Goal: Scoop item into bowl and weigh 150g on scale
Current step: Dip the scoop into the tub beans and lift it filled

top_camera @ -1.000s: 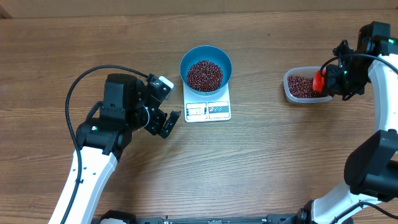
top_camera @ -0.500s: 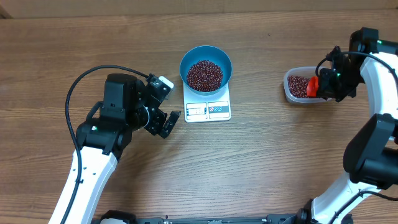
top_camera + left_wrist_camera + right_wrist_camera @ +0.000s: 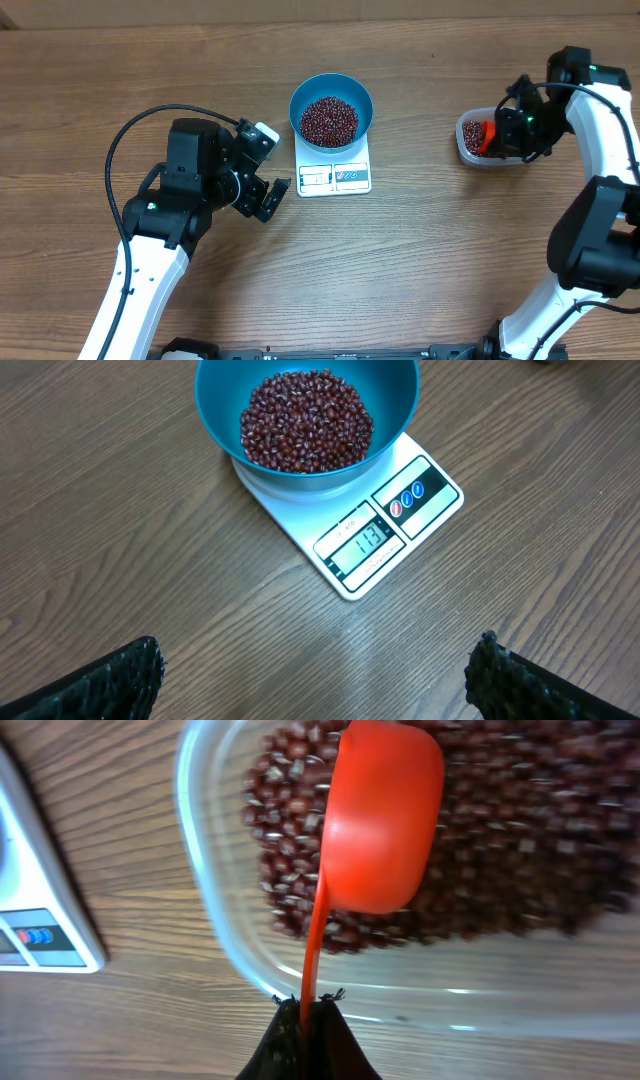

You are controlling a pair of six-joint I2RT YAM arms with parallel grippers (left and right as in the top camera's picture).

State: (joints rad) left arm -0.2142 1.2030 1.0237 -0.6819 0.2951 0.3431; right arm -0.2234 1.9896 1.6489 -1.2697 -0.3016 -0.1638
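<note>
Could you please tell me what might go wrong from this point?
The right claw grips the scoop only by its thin handle end, so a loaded scoop could tip and spill beans between the tub and the bowl. The scale seems to read 113, so a heaped scoop might overshoot the target.

Bright, even light with soft shadows; a pale sheen on the table [image 3: 330, 660]; the beans [image 3: 520, 830] blur toward the right wrist view's right edge.
</note>
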